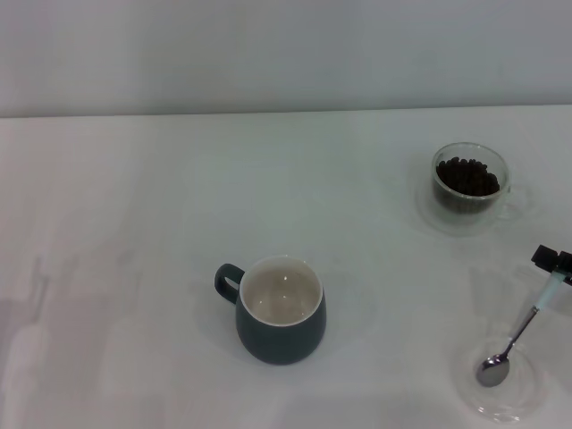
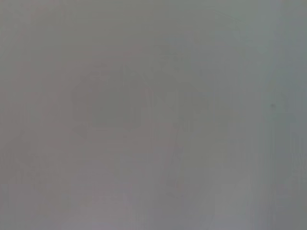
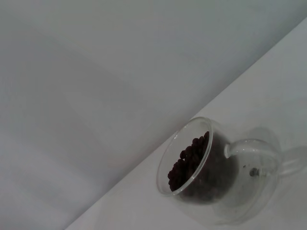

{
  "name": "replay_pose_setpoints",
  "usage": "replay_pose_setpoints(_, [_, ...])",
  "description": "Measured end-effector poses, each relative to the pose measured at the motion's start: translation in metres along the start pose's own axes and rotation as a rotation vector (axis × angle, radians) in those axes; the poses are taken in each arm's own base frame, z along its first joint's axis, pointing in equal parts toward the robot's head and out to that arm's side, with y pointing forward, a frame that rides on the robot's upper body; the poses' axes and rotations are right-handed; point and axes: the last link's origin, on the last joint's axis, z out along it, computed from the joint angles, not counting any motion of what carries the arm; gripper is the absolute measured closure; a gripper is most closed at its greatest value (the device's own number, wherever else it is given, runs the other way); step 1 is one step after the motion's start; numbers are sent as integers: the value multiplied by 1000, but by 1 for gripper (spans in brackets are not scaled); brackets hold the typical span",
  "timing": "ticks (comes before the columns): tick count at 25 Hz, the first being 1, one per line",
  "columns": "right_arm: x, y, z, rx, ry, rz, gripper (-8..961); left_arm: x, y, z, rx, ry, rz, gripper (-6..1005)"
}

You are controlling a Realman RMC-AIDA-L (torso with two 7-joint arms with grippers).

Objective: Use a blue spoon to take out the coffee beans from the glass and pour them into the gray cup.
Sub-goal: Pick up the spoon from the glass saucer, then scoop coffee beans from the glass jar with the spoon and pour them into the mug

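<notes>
A: Right gripper (image 1: 556,262) cut off at head view's right edge, only a black tip shows (fingers unreadable). Pale-blue spoon handle (image 1: 550,291) top hidden there.

B: Left wrist view blank grey. Clear shallow dish (image 1: 506,390) faint, whole just above head view's bottom edge.

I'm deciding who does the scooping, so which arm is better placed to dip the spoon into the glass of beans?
The right. Its gripper at the head view's right edge already has the blue spoon by the handle, bowl hanging over a clear dish, with the glass of coffee beans on that side. The left arm is out of sight.
</notes>
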Motion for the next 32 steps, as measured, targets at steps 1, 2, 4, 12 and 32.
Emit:
replay_pose_setpoints(1, [0,0,1,-1,0,-1,802,0,0,0,0,0,0,269])
replay_pose_setpoints(2, [0,1,1,-4,0,-3,803,0,0,0,1,0,0,269])
replay_pose_setpoints(4, [-1,2,3,-10,-2,-5,805,0,0,0,1,0,0,269])
replay_pose_setpoints(12, [-10,4,1,-18,-37,-19,801,0,0,0,1,0,0,269])
replay_pose_setpoints(32, [-93,69,52,-224,-284,-239,792,0,4,2,-7,3,-12,268])
